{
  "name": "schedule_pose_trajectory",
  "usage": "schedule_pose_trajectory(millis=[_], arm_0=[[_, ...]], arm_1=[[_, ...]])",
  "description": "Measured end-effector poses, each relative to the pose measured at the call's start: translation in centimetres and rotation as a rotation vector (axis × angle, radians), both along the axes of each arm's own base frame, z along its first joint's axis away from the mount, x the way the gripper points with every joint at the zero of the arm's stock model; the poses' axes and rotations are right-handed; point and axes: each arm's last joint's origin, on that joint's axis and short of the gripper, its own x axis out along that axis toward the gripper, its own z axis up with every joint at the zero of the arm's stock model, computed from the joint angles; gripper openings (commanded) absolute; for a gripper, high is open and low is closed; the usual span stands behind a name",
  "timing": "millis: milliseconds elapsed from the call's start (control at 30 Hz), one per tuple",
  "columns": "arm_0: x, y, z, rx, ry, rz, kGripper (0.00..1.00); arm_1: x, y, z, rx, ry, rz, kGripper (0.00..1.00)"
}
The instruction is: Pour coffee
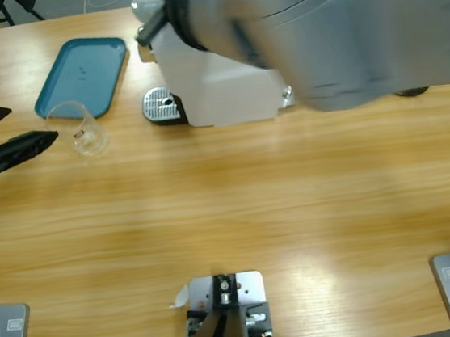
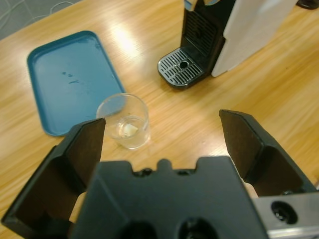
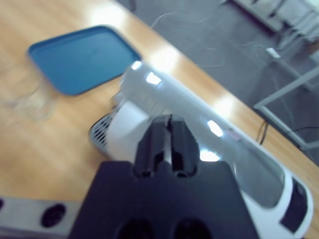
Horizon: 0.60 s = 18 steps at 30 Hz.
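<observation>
A small clear glass (image 2: 124,122) stands upright on the wood beside the blue tray (image 2: 70,79); only a pale patch shows at its bottom. The coffee is not in view. My left gripper (image 2: 162,122) is open and empty, a short way from the glass (image 1: 84,134), coming in from the left edge (image 1: 31,124). The white coffee machine (image 1: 215,84) stands at the back, its black drip tray (image 1: 161,107) bare. My right gripper (image 3: 169,122) is shut on nothing, its tips at the machine's glossy white top (image 3: 199,129), near the machine's front (image 1: 145,34).
The right arm's big silver elbow (image 1: 331,26) hangs under the camera and hides the machine's back and the table's far right. The blue tray (image 1: 80,75) lies empty at the back left. Bare wood stretches across the middle and front.
</observation>
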Motion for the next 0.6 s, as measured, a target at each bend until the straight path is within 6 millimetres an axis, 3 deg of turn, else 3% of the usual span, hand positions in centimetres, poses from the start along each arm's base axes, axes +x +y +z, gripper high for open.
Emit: schedule_pose_trajectory(millis=[67,167,300,467,600], arm_0=[[-0.2,0.3,0.3,-0.013,-0.012,0.013,0.996],[-0.4,0.9,0.5,-0.035,-0.018,0.046,0.996],[-0.3,1.3,0.2,-0.04,-0.005,0.103,0.991],[0.5,0.8,-1.1,-0.013,0.052,0.149,0.991],[1.5,0.0,-2.7,0.025,0.105,0.158,0.991]], arm_1=[[-0.9,-1.8,1.4,0.012,0.078,0.083,0.949],[-2.0,-5.9,4.3,0.044,0.176,0.141,0.95],[-5.3,-11.7,7.2,0.044,0.212,0.155,0.949],[-9.4,-18.1,6.8,0.052,0.238,0.135,0.95],[-11.4,-21.1,6.2,0.07,0.25,0.122,0.954]])
